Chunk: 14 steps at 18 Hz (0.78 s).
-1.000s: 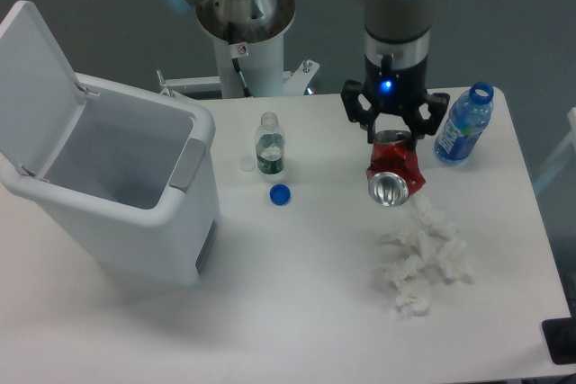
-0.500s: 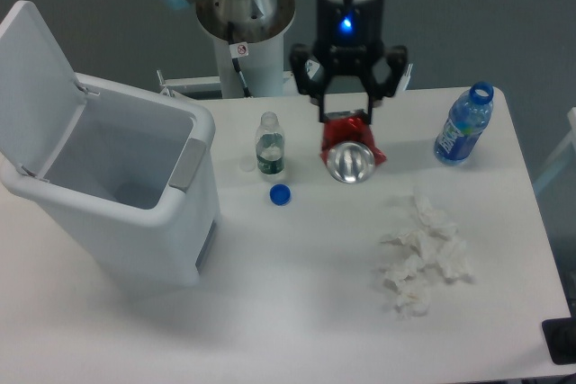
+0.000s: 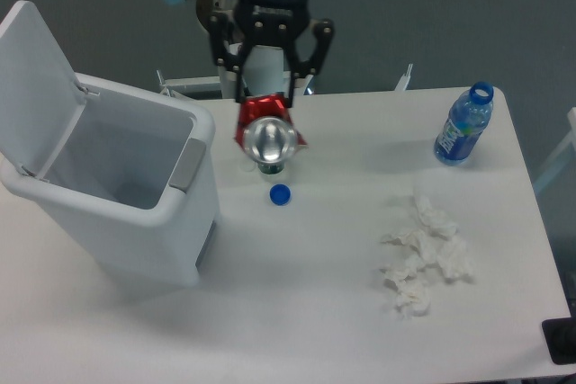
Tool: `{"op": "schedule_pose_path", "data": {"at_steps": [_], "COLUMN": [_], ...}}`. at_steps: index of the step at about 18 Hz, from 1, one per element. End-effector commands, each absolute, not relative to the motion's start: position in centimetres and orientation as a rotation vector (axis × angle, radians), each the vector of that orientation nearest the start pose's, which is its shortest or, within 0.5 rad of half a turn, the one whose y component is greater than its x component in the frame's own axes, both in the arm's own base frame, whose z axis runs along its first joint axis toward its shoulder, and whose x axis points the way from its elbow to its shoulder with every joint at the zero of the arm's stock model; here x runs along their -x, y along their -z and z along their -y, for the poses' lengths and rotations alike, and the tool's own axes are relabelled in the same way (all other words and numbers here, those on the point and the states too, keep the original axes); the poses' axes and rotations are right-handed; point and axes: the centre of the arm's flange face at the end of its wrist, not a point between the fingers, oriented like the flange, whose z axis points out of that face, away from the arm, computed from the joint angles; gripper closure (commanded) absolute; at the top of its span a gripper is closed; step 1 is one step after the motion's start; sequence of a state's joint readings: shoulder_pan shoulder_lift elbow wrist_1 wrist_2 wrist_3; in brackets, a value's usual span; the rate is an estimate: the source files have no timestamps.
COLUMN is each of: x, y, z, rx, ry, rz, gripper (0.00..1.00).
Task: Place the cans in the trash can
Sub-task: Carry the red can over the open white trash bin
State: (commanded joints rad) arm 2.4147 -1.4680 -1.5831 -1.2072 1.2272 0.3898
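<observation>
1. Lying nearest the camera on the white worktop (image 3: pixel 297 312), a heap of crumpled white tissue (image 3: pixel 425 258) sits toward the right side, apart from all other items.
2. Standing at the left, the white trash can (image 3: pixel 135 222) has its hinged lid (image 3: pixel 36 87) tipped up and back, so the interior is exposed; a grey latch (image 3: pixel 188 165) shows on the front rim.
3. Resting flat on the worktop near the middle, a small blue bottle cap (image 3: pixel 280 194) lies just right of the trash can and below the held can.
4. Standing upright at the far right edge, a blue-labelled plastic bottle (image 3: pixel 463 127) has a blue cap on its neck and is well apart from the arm.
5. Hanging above the worktop, the crushed red can (image 3: pixel 267 135) is lifted clear of the surface, its shiny silver end facing the camera; it is just right of the trash can's opening, not over it.
6. Showing only partly beneath that can, a small clear bottle (image 3: pixel 270 166) is mostly hidden.
7. Gripping the can from above, the tool (image 3: pixel 268 67) has its dark fingers (image 3: pixel 301 56) closed around the red body; a blue light glows on the wrist above.
8. Rising at the far edge behind the tool, the arm's pale base column (image 3: pixel 256 65) is partly visible.
</observation>
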Motion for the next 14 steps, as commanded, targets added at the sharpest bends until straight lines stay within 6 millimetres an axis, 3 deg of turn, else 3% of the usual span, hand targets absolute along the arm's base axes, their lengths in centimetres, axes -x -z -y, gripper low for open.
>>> {"op": "schedule_pose_path", "data": {"at_steps": [5, 9, 14], "x": [21.0, 19.6, 17.0], "y": [-57.8, -57.4, -55.7], "z": [-45.9, -46.6, -47.4], "rx": [2.548, 2.565, 2.608], "ry": [0.067, 0.085, 0.128], "rz": [0.435, 0.399, 0.346], "gripper": [0.44, 0.44, 0.44]}}
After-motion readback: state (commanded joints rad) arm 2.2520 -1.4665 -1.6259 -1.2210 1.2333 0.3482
